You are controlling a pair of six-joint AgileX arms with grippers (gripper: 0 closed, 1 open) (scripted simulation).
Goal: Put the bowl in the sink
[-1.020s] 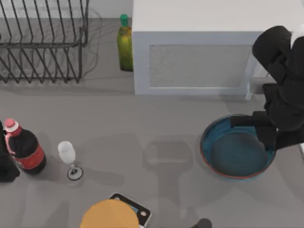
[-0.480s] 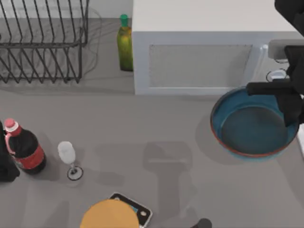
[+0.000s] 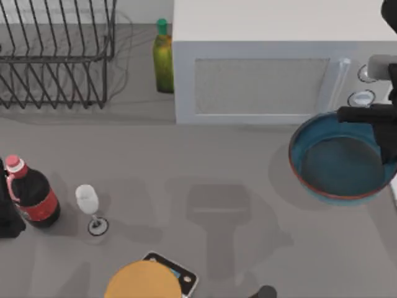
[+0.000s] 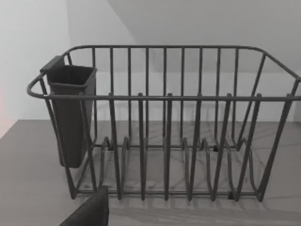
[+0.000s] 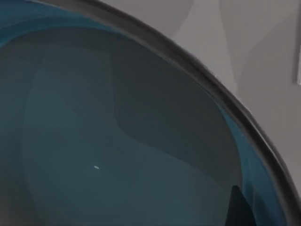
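Observation:
The wide teal-blue bowl [image 3: 338,164] with a thin reddish rim hangs above the table at the right edge of the top view, just in front of the microwave. My right gripper [image 3: 384,133] is shut on the bowl's far right rim, and its arm runs off the picture. In the right wrist view the glossy inside of the bowl [image 5: 117,141] sits close up, with a dark fingertip [image 5: 240,207] at its wall. The sink is out of view. My left arm [image 3: 6,214] stays parked at the table's left edge.
A white microwave [image 3: 260,74] stands at the back, a green bottle [image 3: 163,56] to its left. A wire dish rack [image 3: 56,56] [image 4: 164,122] fills the back left. A cola bottle [image 3: 31,195], a wine glass [image 3: 90,208] and an orange-topped disc [image 3: 142,279] occupy the front left.
My right gripper has carried the bowl up off the table and to the right, toward the table's right edge. The left arm has not moved.

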